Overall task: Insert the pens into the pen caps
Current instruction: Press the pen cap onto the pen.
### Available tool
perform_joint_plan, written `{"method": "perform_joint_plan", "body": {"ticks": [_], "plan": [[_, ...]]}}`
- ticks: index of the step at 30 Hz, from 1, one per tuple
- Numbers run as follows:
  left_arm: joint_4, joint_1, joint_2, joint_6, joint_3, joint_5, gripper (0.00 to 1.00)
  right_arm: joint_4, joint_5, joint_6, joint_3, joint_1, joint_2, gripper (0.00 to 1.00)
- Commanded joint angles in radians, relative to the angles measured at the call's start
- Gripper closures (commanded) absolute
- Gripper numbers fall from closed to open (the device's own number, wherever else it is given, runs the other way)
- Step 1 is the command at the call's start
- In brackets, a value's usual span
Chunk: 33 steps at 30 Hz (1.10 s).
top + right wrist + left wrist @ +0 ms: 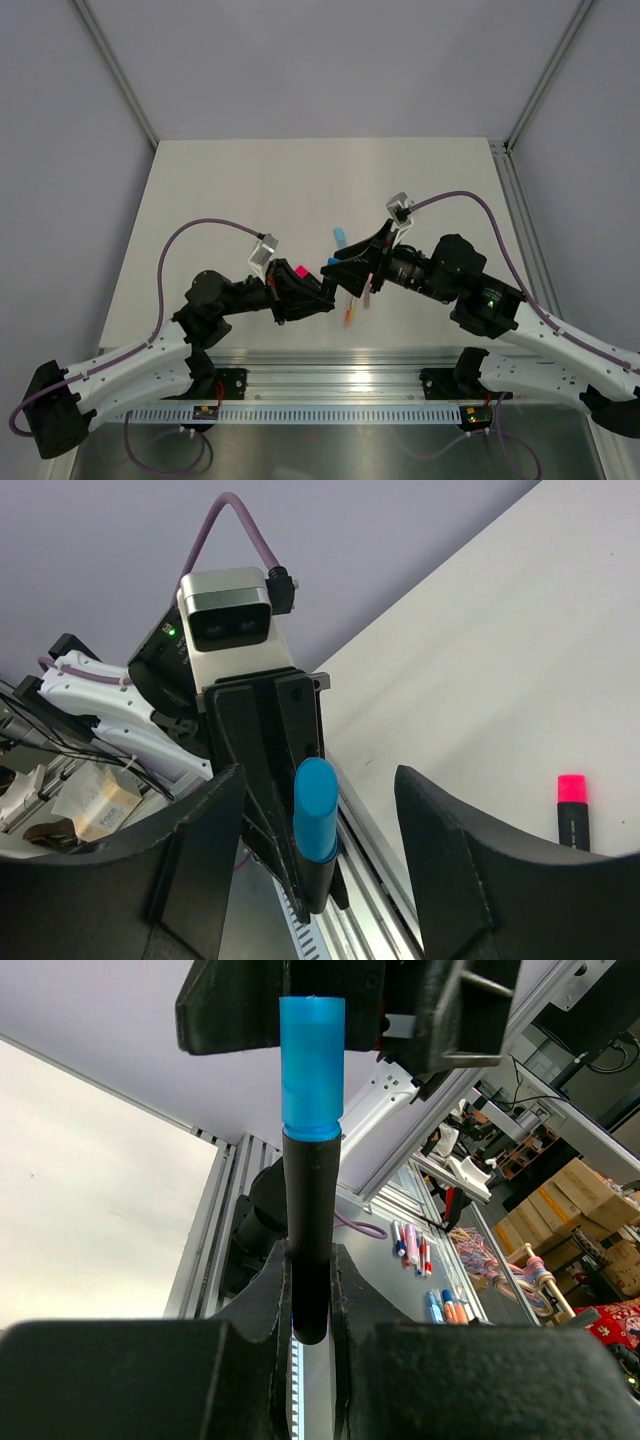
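1. Pinching a black-barrelled marker [310,1210], the left claw [312,1275] has its fingers pressed against the lower end of the barrel. In the left wrist view the marker stands upright out of the grip.
2. A blue pen cap [312,1065] sits on the marker's free end, and its rim meets the black barrel.
3. The right claw [320,800] is spread wide. Its two fingers [200,860] stand on either side of the capped end with a clear gap on each side, and they do not touch it.
4. In the top view the two claws meet nose to nose above the middle of the bench [250,190], just ahead of the arm bases.
5. A second black marker with a pink-red end [572,815] lies on the bench, apart from both claws.
6. A short pale-blue pen [341,238] lies on the bench just behind the right claw.
7. Thin pink and orange sticks [350,315] lie on the bench under and just in front of the claws. The arms partly hide them, so I cannot tell their number.
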State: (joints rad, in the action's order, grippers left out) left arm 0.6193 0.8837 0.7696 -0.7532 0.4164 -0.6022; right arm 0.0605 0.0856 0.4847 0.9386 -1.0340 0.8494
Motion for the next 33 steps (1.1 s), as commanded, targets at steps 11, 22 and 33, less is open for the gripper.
{"method": "perform_joint_plan", "body": {"ticks": [11,22,33], "plan": [[0.082,0.003,0.013,0.002,0.021,0.002,1.0,-0.154,0.023,0.015,-0.003,0.011,0.008,0.59],[0.051,0.003,0.01,0.006,0.033,0.013,1.0,-0.094,0.014,0.04,0.0,0.011,0.023,0.56],[0.043,0.003,-0.001,0.014,0.035,0.018,1.0,-0.07,-0.014,0.046,-0.009,0.011,0.031,0.55]]}}
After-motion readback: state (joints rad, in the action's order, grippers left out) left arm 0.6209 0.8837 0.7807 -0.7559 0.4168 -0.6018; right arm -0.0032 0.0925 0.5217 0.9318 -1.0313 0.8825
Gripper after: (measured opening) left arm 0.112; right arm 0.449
